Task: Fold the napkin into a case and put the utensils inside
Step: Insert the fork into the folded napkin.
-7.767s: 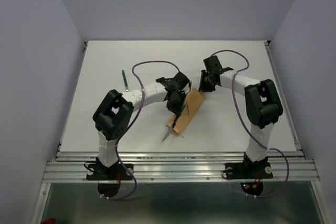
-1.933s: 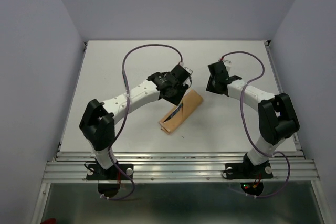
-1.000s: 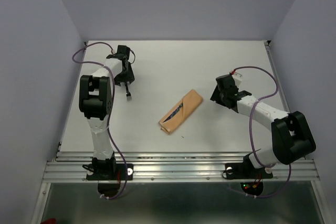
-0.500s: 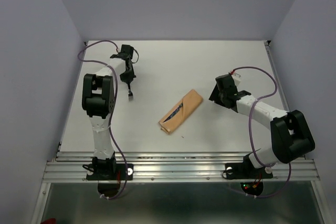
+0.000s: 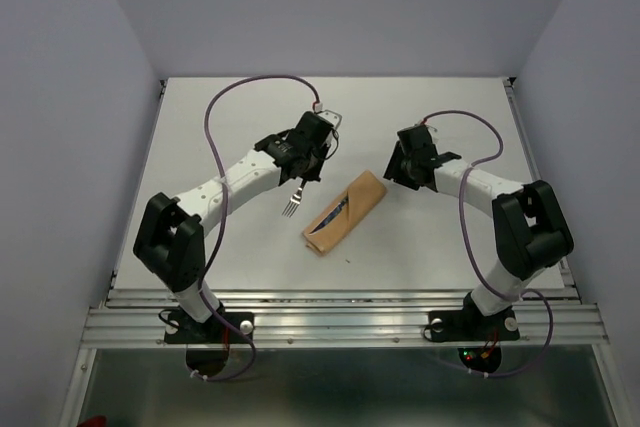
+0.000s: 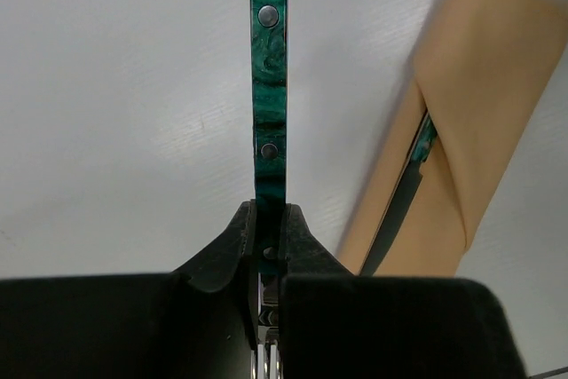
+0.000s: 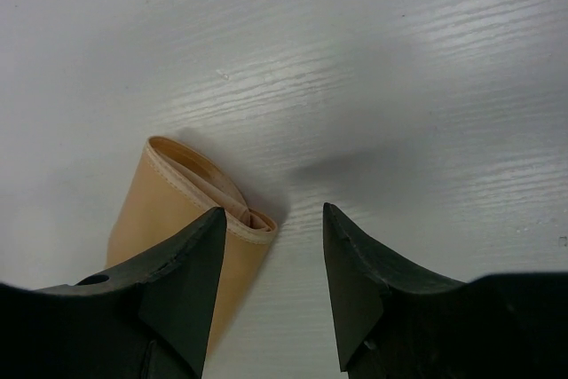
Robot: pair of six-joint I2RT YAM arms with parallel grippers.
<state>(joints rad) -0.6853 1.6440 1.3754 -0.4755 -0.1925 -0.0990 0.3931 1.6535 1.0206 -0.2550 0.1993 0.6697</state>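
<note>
Left gripper: the left gripper (image 5: 305, 162) is over the middle of the table (image 5: 200, 127), just left of the case. Its jaws are pinched narrow on the fork.
Left grip up close: the two black fingers (image 6: 229, 250) press on either side of the fork where the green handle meets the metal. The marbled green handle sticks straight out past the fingertips, and two rivets show on it.
Fork: from above, the fork (image 5: 291, 207) hangs below the left gripper with its silvery tines pointing toward the near edge. It is close to the case but apart from it.
Case: the case (image 5: 347, 211) is a narrow oblong of folded peach-tan cloth. It lies flat on the table between the two grippers, set on a slant, with its far end toward the right gripper and its near end toward the arm bases. A slanted fold runs along its top face.
Knife: the knife (image 6: 401, 206) is tucked into the case under that fold. Only a dark strip of blade and a bit of green handle show in the slit.
Right gripper: the right gripper (image 7: 273, 215) sits low at the far end of the case. Its jaws are wide apart with nothing between them.
Right fingers: one finger (image 7: 182, 277) sits right behind the case's rounded end, and the other is over bare table. Whether the finger touches the cloth cannot be told.
Arms: both arms are bent inward toward the centre of the table, and each trails a purple cable (image 5: 225, 107).
</note>
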